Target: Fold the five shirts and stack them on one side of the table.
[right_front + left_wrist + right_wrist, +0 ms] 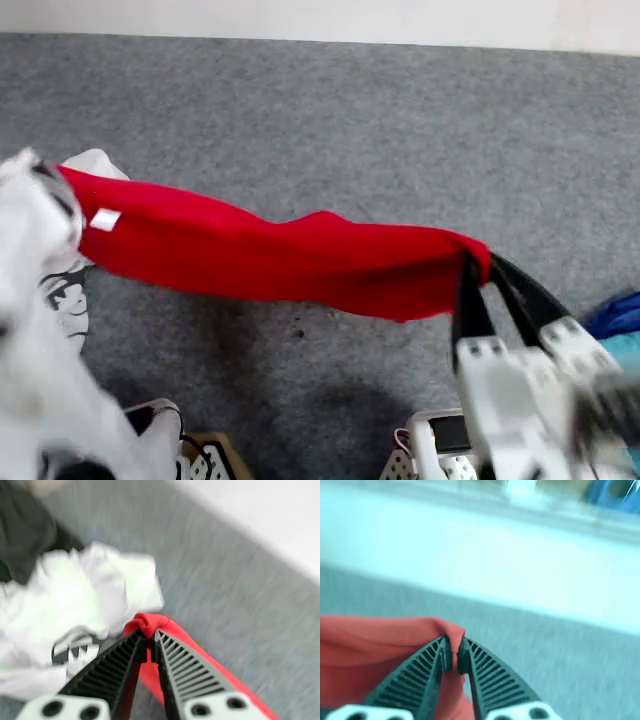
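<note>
Red shirt [290,255] is held stretched btwn left jaws & right jaws, each pinched shut on one end, seemingly clear of the surface [350,120], for laying flat; white shirt [75,595] lies by left jaws

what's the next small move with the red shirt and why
Probably lower both ends together onto the grey table: the red shirt hangs stretched between the left gripper and right gripper, both shut on it, so it needs laying flat before folding.

Left tool [150,636] and right tool [454,645] are ribbed black, white-based.
</note>
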{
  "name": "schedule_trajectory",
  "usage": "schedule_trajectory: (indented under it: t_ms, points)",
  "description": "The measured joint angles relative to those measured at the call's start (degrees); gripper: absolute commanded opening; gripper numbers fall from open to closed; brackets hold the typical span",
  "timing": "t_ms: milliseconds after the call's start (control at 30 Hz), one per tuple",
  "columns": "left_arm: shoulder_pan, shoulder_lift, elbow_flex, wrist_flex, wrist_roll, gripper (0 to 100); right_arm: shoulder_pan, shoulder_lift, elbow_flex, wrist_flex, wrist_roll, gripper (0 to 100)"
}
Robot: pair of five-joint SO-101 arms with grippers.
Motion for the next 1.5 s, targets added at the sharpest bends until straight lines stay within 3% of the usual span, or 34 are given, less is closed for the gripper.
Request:
schedule_trajectory:
  t_ms: [267,567,800,1167,1500]
  points:
    - [-0.26,-18.02,-2.55,0.0,6.51,1,0.0,-0.09,-10.2,2.29,1.32,0.6]
    - [-0.18,-14.15,-1.85,-1.67,7.56,1,0.18,-0.09,-10.29,2.46,2.02,0.6]
    - [-0.18,-5.63,7.03,-11.78,7.56,1,0.18,9.49,-8.18,0.7,2.11,0.6]
    - [-0.18,9.32,28.57,-42.64,7.56,1,0.18,20.92,19.25,-32.0,3.25,0.6]
    - [0.35,24.88,30.15,-61.54,7.56,1,0.18,35.25,34.99,-63.47,5.45,0.6]
